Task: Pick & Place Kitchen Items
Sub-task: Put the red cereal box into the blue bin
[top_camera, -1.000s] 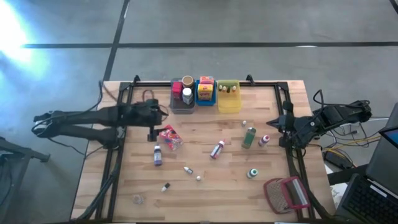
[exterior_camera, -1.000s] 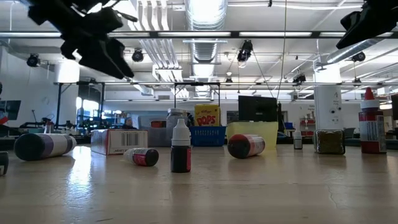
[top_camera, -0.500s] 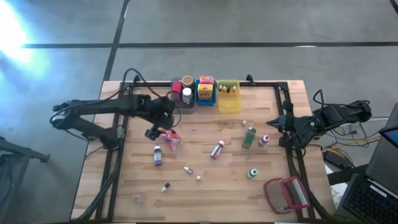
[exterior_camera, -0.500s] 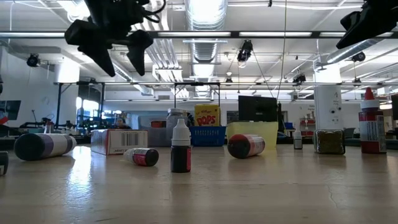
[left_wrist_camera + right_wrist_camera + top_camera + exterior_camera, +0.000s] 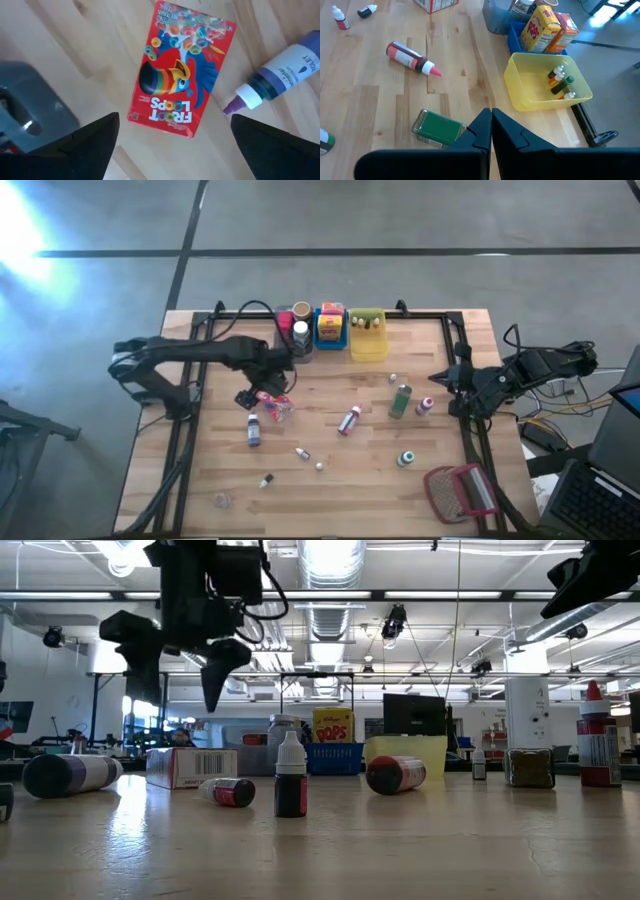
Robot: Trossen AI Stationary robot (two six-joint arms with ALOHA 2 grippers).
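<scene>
Cereal box (image 5: pixel 181 70), red, lay flat on the table (image 5: pixel 330 490) with its printed face up, directly below the left gripper (image 5: pixel 262 392) and centred between its two fingers (image 5: pixel 85 145), which stood wide apart with nothing between them. The gripper hung above the box without touching it; the low view showed it (image 5: pixel 178 665) well clear of the tabletop, fingers pointing down. In the high view the box (image 5: pixel 274 401) lay on the left half of the table, in front of the grey bin (image 5: pixel 292 348). A purple bottle (image 5: pixel 280 75) lay on its side just beside the box, its cap pointing toward it, and sat apart from the gripper. Other items were scattered over the middle of the table: a red-pink bottle (image 5: pixel 349 420), a green bottle (image 5: pixel 401 400), and several tiny bottles nearer the front edge. At the back edge stood three bins in a row, grey, blue (image 5: pixel 331 328) and yellow (image 5: pixel 368 340); the blue one held boxes and the yellow one small bottles. The right gripper (image 5: pixel 440 381) waited at the right edge of the table, its fingers (image 5: pixel 490 127) pressed together and holding nothing, with the green bottle (image 5: pixel 439 129) lying just ahead of them.
</scene>
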